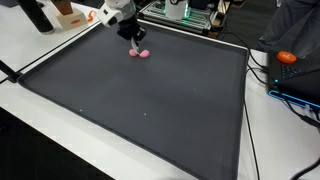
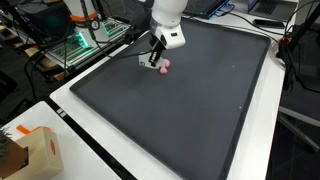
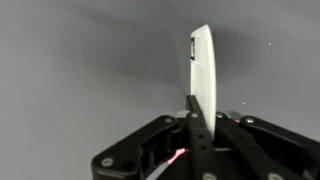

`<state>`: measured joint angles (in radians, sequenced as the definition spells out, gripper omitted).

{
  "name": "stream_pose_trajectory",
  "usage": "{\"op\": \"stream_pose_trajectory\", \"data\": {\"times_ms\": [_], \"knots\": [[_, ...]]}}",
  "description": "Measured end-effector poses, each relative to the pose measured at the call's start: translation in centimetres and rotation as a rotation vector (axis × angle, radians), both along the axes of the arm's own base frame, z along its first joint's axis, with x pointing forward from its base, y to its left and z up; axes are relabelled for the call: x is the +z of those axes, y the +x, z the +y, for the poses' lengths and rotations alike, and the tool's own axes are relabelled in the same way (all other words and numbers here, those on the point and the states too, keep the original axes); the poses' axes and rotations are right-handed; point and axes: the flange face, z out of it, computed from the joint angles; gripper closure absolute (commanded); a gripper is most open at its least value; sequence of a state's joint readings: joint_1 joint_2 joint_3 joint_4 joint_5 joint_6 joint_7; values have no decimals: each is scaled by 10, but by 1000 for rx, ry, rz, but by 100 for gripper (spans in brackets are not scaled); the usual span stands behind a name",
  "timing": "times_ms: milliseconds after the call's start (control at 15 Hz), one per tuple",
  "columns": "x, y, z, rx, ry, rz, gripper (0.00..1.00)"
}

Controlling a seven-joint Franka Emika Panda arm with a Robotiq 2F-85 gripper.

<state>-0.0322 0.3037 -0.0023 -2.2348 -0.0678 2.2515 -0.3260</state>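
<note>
The gripper (image 3: 194,108) is closed almost completely. In the wrist view its jaws clamp the lower end of a thin white object (image 3: 203,68), which extends from the fingers toward 12 o'clock with its narrow edge facing the camera. One dark finger (image 3: 189,112) lies flat against the 9 o'clock side of the white object, and the second finger is on its 3 o'clock side. The white object cannot be identified from its shape alone. In both exterior views the gripper (image 1: 134,40) (image 2: 156,64) points downward over a dark mat (image 1: 150,110) (image 2: 190,110) that covers most of the white desk (image 1: 40,130) (image 2: 90,140). In an exterior view the gripper is near the 12 o'clock edge of the mat, toward the 11 o'clock corner. A small pink object (image 1: 140,52) (image 2: 165,67) lies on the mat just beside the fingertips, at 5 o'clock of the gripper in an exterior view and at 3 o'clock of it in an exterior view. Whether the white object touches the pink object or the mat cannot be determined. The pink object appears only in bits behind the fingers in the wrist view. Off the mat, a cardboard box (image 2: 30,152) stands on the desk at 7 o'clock, and an orange item (image 1: 287,57) sits past the 3 o'clock edge.
</note>
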Motion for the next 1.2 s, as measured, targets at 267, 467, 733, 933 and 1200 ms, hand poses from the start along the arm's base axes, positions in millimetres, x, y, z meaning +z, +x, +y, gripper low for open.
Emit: {"op": "stream_pose_trajectory", "data": {"times_ms": [267, 467, 733, 933, 1200], "knots": [[0, -1, 0, -29, -10, -4, 99], [4, -6, 5, -18, -3, -8, 99], [11, -13, 16, 22, 15, -14, 99], [33, -11, 25, 44, 25, -72, 99], [72, -5, 41, 75, 27, -173, 99]]}}
